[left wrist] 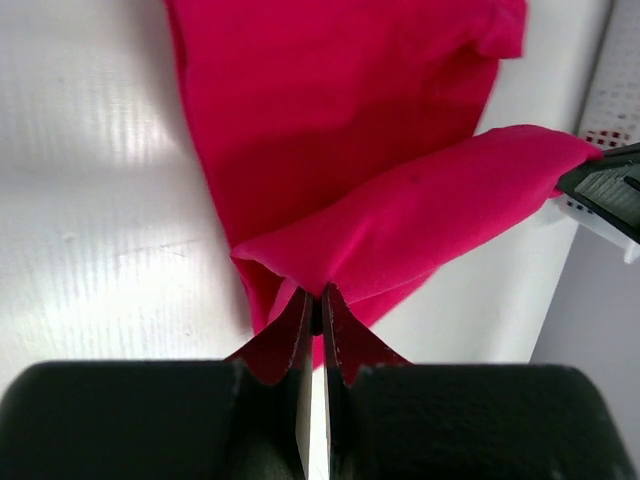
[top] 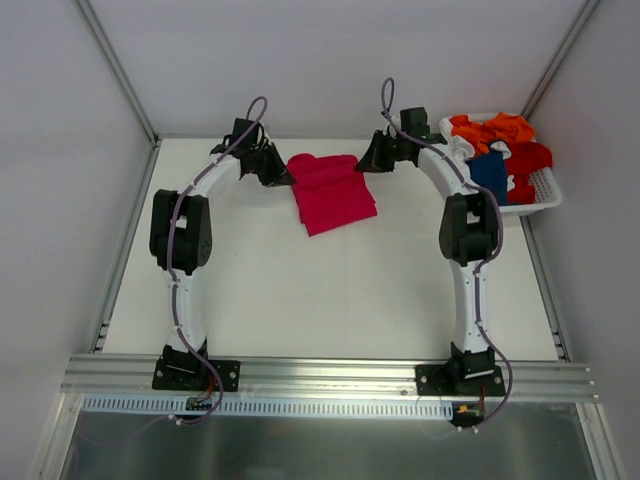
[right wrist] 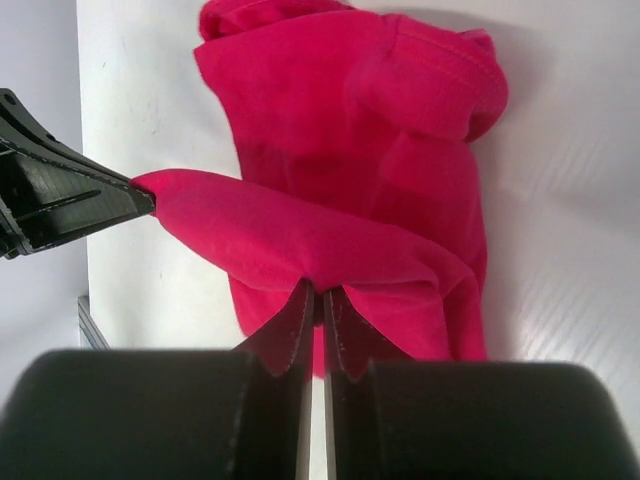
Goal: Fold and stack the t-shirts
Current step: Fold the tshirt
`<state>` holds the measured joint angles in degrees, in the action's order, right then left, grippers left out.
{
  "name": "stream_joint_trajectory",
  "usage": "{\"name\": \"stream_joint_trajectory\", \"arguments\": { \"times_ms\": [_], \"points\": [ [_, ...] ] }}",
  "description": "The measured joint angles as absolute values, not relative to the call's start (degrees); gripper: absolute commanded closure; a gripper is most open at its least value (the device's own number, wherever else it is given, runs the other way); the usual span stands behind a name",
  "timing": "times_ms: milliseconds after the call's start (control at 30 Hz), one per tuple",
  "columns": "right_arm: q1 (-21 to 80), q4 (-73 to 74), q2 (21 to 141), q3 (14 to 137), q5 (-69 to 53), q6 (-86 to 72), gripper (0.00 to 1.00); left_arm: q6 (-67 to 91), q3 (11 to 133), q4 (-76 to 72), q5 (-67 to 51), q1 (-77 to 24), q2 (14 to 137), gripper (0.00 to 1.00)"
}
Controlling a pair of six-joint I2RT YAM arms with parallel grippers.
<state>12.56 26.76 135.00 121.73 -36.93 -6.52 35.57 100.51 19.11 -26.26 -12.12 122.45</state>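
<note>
On the white table [top: 300,300], seen from above, the crimson-pink soft cotton t-shirt [top: 332,192] lies partly folded in the far half, a little past the centre toward 12 o'clock. Its long axis runs from about 11 o'clock to 5 o'clock, and the near end points toward 5 o'clock. The left gripper [top: 285,177] is at the shirt's far corner on the 10 o'clock side and the right gripper [top: 372,160] at the far corner on the 2 o'clock side. How their jaws stand is not clear from above. The wrist cameras show it: the left gripper [left wrist: 315,295] has its jaws almost together, pinching a fold of the shirt [left wrist: 330,100], and the right gripper [right wrist: 315,290] pinches the shirt [right wrist: 350,110] the same way. A band of cloth stretches between the two, raised over the flat part. Farther, toward 2 o'clock, the white plastic slatted basket [top: 545,192] holds the orange t-shirt [top: 490,130], the red t-shirt [top: 528,158] and the dark blue t-shirt [top: 490,172].
</note>
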Motion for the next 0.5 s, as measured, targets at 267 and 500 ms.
{"name": "stream_joint_trajectory", "arguments": {
  "times_ms": [267, 500],
  "points": [
    [12.56, 18.17, 144.42, 130.17, -38.44, -10.07, 0.98, 36.88, 107.48, 18.96, -25.82, -9.52, 129.99, 1.0],
    [12.14, 8.08, 146.5, 136.0, -38.35, -15.07, 0.0, 37.6, 119.5, 17.34, -27.05, -5.54, 135.72, 0.09]
  ]
}}
